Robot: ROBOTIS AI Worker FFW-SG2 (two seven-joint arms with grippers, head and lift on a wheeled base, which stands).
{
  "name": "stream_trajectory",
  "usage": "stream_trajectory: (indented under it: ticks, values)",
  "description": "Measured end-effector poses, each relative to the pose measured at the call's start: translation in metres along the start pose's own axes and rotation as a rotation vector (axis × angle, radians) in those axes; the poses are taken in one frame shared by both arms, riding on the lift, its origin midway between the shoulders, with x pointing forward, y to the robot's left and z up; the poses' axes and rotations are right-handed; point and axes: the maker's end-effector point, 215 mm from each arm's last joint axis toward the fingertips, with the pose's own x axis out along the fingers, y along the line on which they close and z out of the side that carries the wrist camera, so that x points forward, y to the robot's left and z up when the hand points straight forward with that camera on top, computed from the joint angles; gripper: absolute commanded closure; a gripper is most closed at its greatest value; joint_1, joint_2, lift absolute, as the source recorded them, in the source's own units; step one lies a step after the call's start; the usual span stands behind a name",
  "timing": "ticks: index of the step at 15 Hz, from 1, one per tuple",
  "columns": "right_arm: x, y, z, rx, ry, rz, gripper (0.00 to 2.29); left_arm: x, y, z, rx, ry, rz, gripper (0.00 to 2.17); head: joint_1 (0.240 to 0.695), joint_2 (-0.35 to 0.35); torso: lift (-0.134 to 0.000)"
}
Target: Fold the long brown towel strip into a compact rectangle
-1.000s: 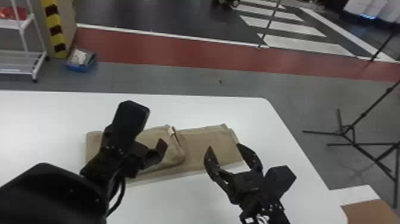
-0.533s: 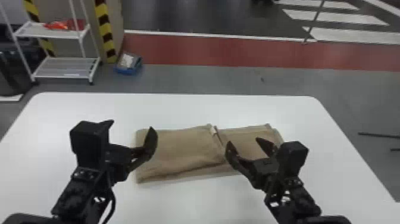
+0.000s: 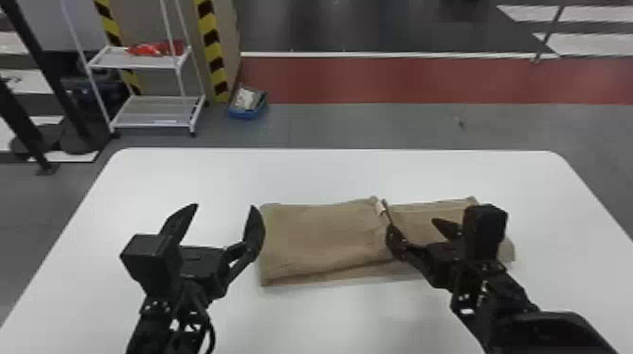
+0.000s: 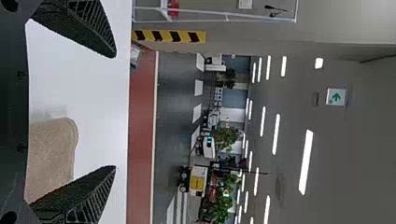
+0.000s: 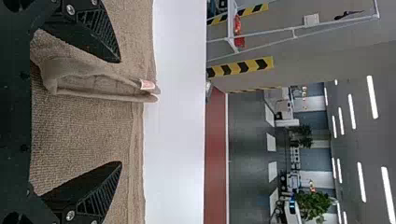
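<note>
The brown towel (image 3: 320,235) lies on the white table, its left part folded over in a thicker layer that ends near a small white tag (image 3: 380,208). Just left of the towel my left gripper (image 3: 219,219) is open and empty. My right gripper (image 3: 419,230) stands open above the towel's right part, close to the folded layer's edge. From the left wrist, a rounded towel end (image 4: 53,154) shows by the open left gripper (image 4: 114,112). In the right wrist view, the towel's loose edge and tag (image 5: 147,85) lie beside the open right gripper (image 5: 120,112).
The white table (image 3: 329,174) extends around the towel on all sides. Beyond it on the floor are a white shelf rack (image 3: 158,115) and a blue box (image 3: 247,103). A dark stand (image 3: 47,70) is at the far left.
The head view has swung left, so the table and towel sit farther right in it. The left gripper has moved away from over the towel to its left side. Both grippers remain open.
</note>
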Motion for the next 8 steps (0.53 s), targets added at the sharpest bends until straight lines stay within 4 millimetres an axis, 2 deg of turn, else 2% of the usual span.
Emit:
stream_trajectory:
  ticks: [5,8]
  values:
    - [0.027,0.011,-0.011,-0.021,0.065,0.033,0.12,-0.001,0.0,-0.01,-0.011,0.017,-0.011,0.02,0.695,0.025,-0.117]
    - [0.037,0.022,-0.017,-0.045,0.092,0.063,0.22,-0.002,-0.001,-0.014,-0.014,0.024,-0.016,0.03,0.695,0.035,-0.117]
